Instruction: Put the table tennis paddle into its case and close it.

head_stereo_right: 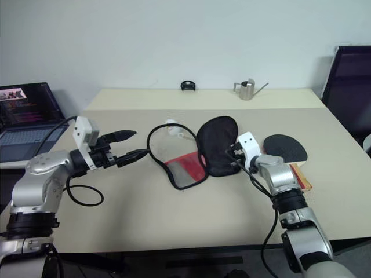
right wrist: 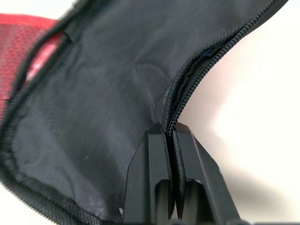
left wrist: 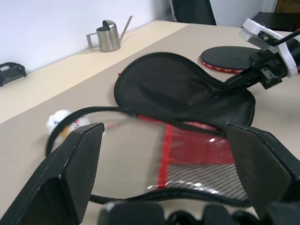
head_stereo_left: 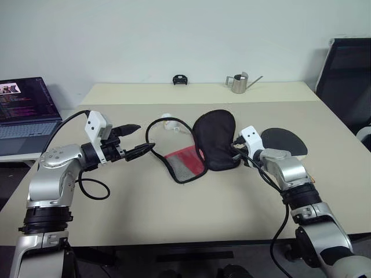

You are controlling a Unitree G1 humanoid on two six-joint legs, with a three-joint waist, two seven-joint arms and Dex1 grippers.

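Opening step in hand — case (head_stereo_left: 200,145) lies unzipped on the desk (head_stereo_left: 174,202), black flap folded back toward the right, red mesh half flat toward the left. Right gripper (right wrist: 169,129) pinched shut on the flap's zipper edge, fingers (right wrist: 187,154) clamped with the fabric between them, holding the flap up and aside. Left gripper (head_stereo_left: 136,141) level just beside the case's left rim, fingers (left wrist: 75,164) spread wide, nothing between them, apart from that black rim. Paddle (head_stereo_right: 284,146) flat on the desk just behind the right wrist, black face up, handle partly hidden by the arm, still outside the case. White ball charm (head_stereo_left: 168,122) at the case's far edge.

Next, probably — keep the mouth held open, take the paddle, slide it in face first. Calls for one gripper free: likely left taking over the rim, right letting go for the paddle close by.
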